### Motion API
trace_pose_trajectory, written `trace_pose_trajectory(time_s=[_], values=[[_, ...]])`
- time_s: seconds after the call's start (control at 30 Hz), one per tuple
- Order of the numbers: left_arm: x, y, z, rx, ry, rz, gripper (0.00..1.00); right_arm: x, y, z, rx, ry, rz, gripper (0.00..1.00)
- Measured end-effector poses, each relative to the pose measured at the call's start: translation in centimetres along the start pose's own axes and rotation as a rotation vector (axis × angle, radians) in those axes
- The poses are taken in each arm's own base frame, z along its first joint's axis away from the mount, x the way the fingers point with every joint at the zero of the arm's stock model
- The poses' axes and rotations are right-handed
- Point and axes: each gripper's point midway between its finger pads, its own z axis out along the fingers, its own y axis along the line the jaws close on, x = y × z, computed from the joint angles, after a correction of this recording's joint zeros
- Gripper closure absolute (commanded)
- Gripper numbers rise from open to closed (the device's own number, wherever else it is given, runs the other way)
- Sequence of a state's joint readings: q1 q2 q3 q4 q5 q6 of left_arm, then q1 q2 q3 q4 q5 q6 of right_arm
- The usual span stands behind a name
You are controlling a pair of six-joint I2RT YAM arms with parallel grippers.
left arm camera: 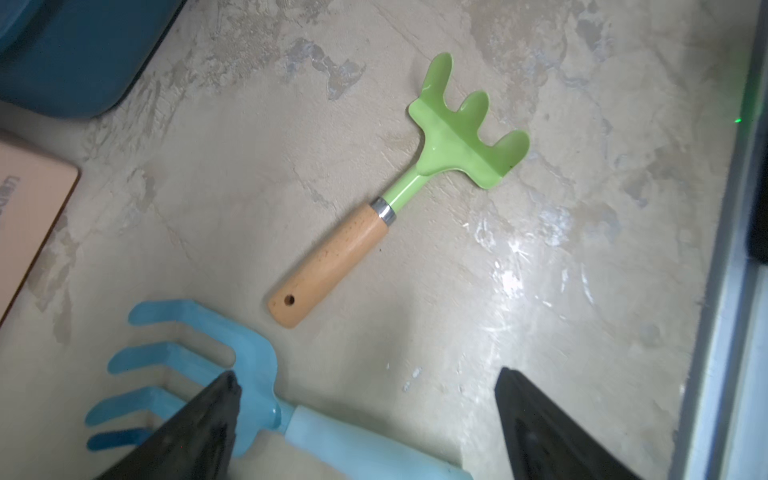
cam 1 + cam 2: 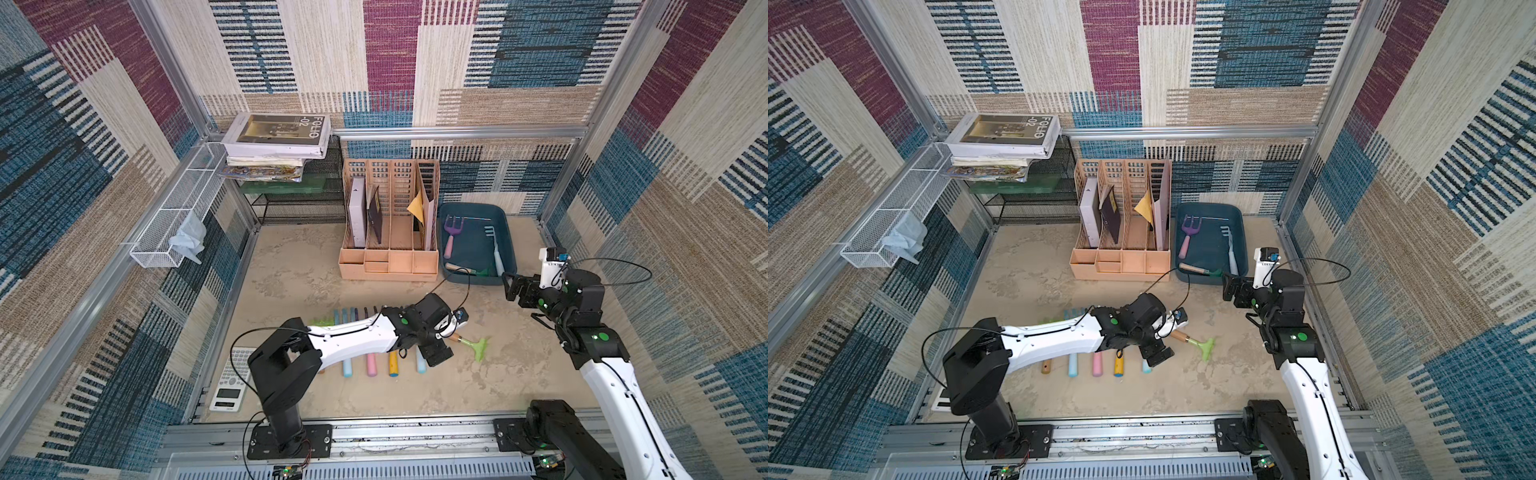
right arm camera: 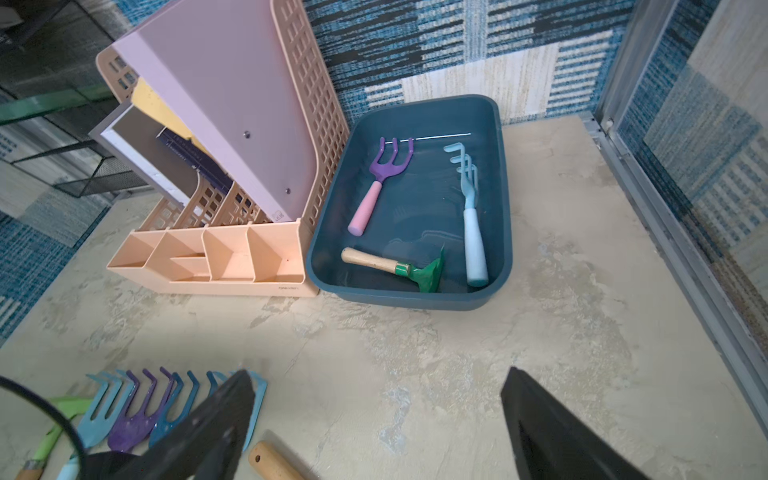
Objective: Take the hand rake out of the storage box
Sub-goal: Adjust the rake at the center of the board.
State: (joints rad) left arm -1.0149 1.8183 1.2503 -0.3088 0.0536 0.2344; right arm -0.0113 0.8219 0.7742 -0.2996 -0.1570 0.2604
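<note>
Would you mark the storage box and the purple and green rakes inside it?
storage box [image 3: 415, 300]: right wrist view, outer wall.
purple rake [image 3: 389, 169]: right wrist view, head.
green rake [image 3: 430, 276]: right wrist view, head.

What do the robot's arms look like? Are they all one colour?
No. Both the left arm and right arm have white shells with chunky black joints. Round green dots mark the joints, and thin black cables loop alongside. The left gripper and right gripper each have two black pointed fingers.
</note>
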Motion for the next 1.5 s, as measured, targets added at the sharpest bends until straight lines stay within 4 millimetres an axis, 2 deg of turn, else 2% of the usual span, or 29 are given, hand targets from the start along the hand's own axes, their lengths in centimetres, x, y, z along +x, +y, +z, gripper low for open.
trace_pose_trajectory(time_s=[0.23, 0.33, 0.4, 0.47, 0.6, 0.7, 0.87, 1.07, 1.23, 1.43, 1.5], values=[[-3.1, 0.5, 4.7, 0.041, 0.049, 0.110, 0.15, 2.2, -3.7, 0.8, 0.083, 0.044, 0.129, 0.04], [-2.0, 0.2, 6.6, 0.068, 0.115, 0.137, 0.16, 2.1, -4.0, 0.6, 0.079, 0.035, 0.145, 0.04], [-1.0, -0.2, 7.1, 0.086, 0.154, 0.146, 0.17, 1.9, -4.1, 0.5, 0.077, 0.023, 0.150, 0.04], [-0.3, -0.4, 7.3, 0.100, 0.177, 0.150, 0.21, 1.9, -4.2, 0.5, 0.077, 0.018, 0.153, 0.04], [0.0, -0.7, 7.4, 0.116, 0.191, 0.148, 0.41, 1.9, -4.1, 0.6, 0.073, 0.015, 0.159, 0.04], [0.0, -1.1, 7.1, 0.120, 0.199, 0.147, 0.44, 1.8, -4.2, 0.5, 0.072, 0.009, 0.161, 0.04], [-0.3, -2.1, 6.3, 0.111, 0.206, 0.151, 0.58, 2.1, -4.3, 0.6, 0.075, 0.012, 0.168, 0.04], [0.7, -2.1, 6.5, 0.085, 0.240, 0.110, 0.66, 2.2, -4.4, 0.5, 0.078, 0.010, 0.173, 0.04], [1.4, -2.3, 6.7, 0.073, 0.260, 0.064, 0.68, 2.2, -4.4, 0.5, 0.079, 0.008, 0.176, 0.04], [1.4, -2.4, 6.5, 0.035, 0.258, -0.020, 0.92, 2.2, -4.5, 0.5, 0.081, 0.008, 0.180, 0.05], [1.5, -2.1, 6.2, -0.001, 0.266, -0.063, 0.94, 2.3, -4.6, 0.6, 0.083, 0.011, 0.182, 0.05]])
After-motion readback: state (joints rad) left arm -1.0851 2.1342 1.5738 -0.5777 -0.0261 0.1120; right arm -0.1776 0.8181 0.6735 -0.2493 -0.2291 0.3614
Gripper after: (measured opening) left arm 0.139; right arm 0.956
